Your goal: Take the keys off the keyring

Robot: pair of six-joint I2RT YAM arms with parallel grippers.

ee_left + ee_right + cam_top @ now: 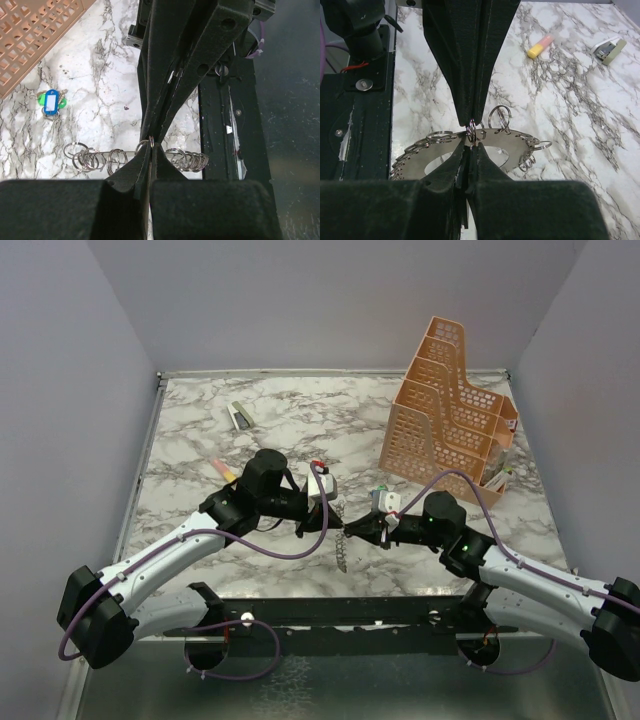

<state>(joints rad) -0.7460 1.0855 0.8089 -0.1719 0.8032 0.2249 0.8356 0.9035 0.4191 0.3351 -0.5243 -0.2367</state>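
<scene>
Near the front edge of the marble table [300,420], the two arms meet tip to tip over the keyring [501,142]. From where I stand the left claw [150,152] is pressed together, nipping the ring's rim. The right claw [470,147] is squeezed onto the same spot from the other side, so the two sets of fingers all but touch. Small split rings fan round the rim like gear teeth. The whole bunch hangs edge-on between the claws; whether its lower edge rests on the table I cannot tell. A blue tag [50,101] lies apart on the marble, near the orange file rack [450,410]. Farther back lie a yellow marker [541,46] and a stapler [607,48].
</scene>
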